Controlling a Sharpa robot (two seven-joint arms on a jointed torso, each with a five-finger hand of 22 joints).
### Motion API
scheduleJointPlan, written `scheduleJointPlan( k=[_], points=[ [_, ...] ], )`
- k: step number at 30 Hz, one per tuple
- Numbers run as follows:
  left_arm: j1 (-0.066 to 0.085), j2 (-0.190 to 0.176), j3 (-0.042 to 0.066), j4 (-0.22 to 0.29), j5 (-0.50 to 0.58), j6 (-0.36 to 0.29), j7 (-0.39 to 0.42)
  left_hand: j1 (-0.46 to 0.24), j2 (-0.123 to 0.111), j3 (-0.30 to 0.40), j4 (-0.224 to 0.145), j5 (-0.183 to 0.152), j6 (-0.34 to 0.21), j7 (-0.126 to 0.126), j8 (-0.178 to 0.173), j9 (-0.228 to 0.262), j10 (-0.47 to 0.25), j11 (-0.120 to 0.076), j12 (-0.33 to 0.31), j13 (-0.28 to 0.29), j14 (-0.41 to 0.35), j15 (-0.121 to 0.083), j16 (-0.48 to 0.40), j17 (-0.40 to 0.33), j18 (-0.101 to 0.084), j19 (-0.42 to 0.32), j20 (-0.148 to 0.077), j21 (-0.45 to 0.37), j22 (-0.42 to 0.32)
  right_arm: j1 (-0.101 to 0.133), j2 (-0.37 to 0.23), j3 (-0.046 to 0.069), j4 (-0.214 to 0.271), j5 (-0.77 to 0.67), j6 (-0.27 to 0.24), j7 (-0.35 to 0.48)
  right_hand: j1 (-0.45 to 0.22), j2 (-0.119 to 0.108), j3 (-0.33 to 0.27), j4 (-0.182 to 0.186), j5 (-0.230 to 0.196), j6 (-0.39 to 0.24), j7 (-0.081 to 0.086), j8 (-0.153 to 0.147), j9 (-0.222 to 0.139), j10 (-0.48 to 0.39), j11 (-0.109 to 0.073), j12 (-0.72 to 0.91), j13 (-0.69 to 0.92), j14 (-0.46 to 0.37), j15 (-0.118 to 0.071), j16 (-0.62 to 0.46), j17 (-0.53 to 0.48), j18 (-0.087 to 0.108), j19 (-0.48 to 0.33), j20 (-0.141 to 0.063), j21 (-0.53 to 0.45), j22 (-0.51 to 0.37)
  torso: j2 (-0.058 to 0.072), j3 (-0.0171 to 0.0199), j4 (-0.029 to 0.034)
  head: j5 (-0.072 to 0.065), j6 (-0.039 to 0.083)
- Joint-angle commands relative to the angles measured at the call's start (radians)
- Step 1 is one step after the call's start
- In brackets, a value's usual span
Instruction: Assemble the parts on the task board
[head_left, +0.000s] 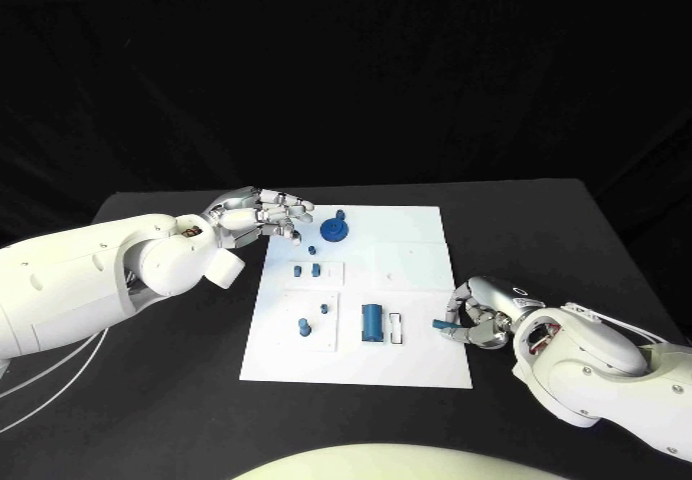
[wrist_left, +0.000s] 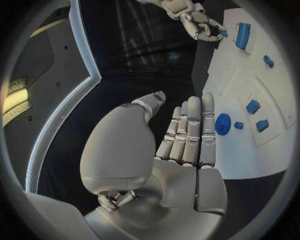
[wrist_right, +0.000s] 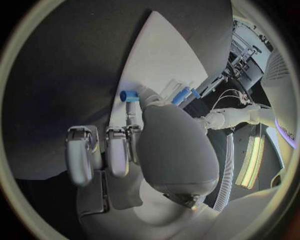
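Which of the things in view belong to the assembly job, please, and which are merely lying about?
Job: task board; blue parts on it, such as the round part and the cylinder; small part held by the right hand; left hand.

Lying about: only the table.

Right robot hand (head_left: 476, 318) fingers hide one end of small blue part (head_left: 438, 323)

The task board (head_left: 389, 300) lies in the middle of the table (head_left: 562, 230). On the board, a round knobbed part (head_left: 335, 232) sits at its far left corner, two small parts (head_left: 304, 270) nearer on its left side, and a cylinder (head_left: 372, 321) toward the near edge. The left hand (head_left: 267, 213) hangs over the board's far left corner; the right hand (head_left: 476, 315) hovers above the board's right edge, pinching a small part (head_left: 438, 323).
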Motion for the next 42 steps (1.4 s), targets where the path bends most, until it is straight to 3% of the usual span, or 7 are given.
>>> scheduleJointPlan(
  k=[1,8,13,23,31,42],
  points=[
    [0.000,0.001,0.000,0.002,-0.002,0.016,0.004,0.003,0.007,-0.004,0.000,0.002,-0.005,-0.002,0.003,-0.001,-0.005,0.001,0.004,-0.002,-0.006,0.000,-0.002,-0.002,0.005,0.007,0.003,-0.003,-0.001,-0.013,-0.001,-0.012,0.001,-0.019,0.033,-0.045,0.011,-0.003,0.049,-0.005,0.082,0.016,-0.005,-0.003,-0.038,0.048,-0.009,0.005,0.199,0.088,-0.009,0.006,0.185,-0.005,0.091,-0.007,0.011,0.251,0.000,-0.0002,0.0006,-0.002,0.001],
    [0.000,0.001,0.000,0.003,-0.003,0.015,0.005,0.003,0.007,-0.004,0.000,0.002,-0.005,-0.002,0.003,-0.001,-0.005,0.001,0.004,-0.002,-0.006,0.000,-0.002,-0.002,0.005,0.007,0.003,-0.003,-0.001,0.013,-0.017,-0.011,0.039,0.024,-0.022,-0.015,-0.011,-0.011,0.100,-0.006,0.127,0.026,-0.013,0.003,-0.032,0.063,-0.015,0.031,0.214,0.091,-0.014,0.012,0.196,-0.011,0.101,-0.011,0.045,0.259,0.000,-0.0011,0.0002,-0.013,0.000],
    [0.000,0.001,0.000,0.002,-0.004,0.015,0.006,0.003,0.007,-0.004,0.000,0.002,-0.005,-0.002,0.003,-0.001,-0.005,0.001,0.004,-0.002,-0.006,0.000,-0.002,-0.002,0.005,0.007,0.003,-0.003,-0.001,0.030,-0.014,-0.010,0.064,0.083,-0.053,0.004,-0.022,-0.013,0.118,-0.007,0.142,0.031,-0.017,0.007,-0.028,0.071,-0.019,0.044,0.223,0.093,-0.017,0.015,0.203,-0.014,0.105,-0.013,0.058,0.263,0.000,-0.0004,-0.0001,-0.010,0.001],
    [0.000,0.001,0.000,0.003,-0.007,0.017,0.006,0.008,0.007,-0.006,0.000,0.003,-0.006,-0.002,0.004,-0.002,-0.007,0.001,0.005,-0.002,-0.007,0.000,-0.002,-0.002,0.005,0.009,0.003,-0.006,-0.003,0.038,0.033,-0.010,0.065,0.195,-0.095,0.005,-0.044,-0.013,0.133,-0.004,0.148,0.029,-0.019,0.011,-0.024,0.073,-0.021,0.047,0.225,0.093,-0.019,0.016,0.204,-0.014,0.105,-0.016,0.059,0.263,0.001,-0.0003,0.0004,-0.010,-0.003],
    [0.000,0.002,0.000,0.003,-0.008,0.019,0.005,0.008,0.007,-0.006,0.000,0.003,-0.006,-0.002,0.004,-0.002,-0.007,0.001,0.005,-0.002,-0.007,0.000,-0.002,-0.002,0.005,0.009,0.003,-0.006,-0.003,0.033,0.082,-0.010,0.043,0.296,-0.125,0.007,-0.098,-0.010,0.151,0.000,0.124,0.024,-0.020,0.014,-0.017,0.075,-0.021,0.050,0.227,0.094,-0.019,0.018,0.208,-0.014,0.105,-0.017,0.059,0.263,0.001,0.0008,0.0008,-0.010,-0.003],
    [0.000,0.003,0.000,0.002,-0.008,0.022,0.003,0.008,0.007,-0.006,0.000,0.003,-0.006,-0.002,0.004,-0.002,-0.007,0.001,0.005,-0.002,-0.007,0.000,-0.002,-0.002,0.005,0.009,0.003,-0.006,-0.003,0.026,0.126,-0.010,0.017,0.323,-0.090,-0.006,-0.193,-0.001,0.165,0.002,0.066,0.022,-0.020,0.019,-0.008,0.078,-0.021,0.053,0.230,0.095,-0.019,0.020,0.211,-0.014,0.105,-0.017,0.059,0.263,0.001,0.0007,-0.0002,-0.007,-0.003]
  ],
)
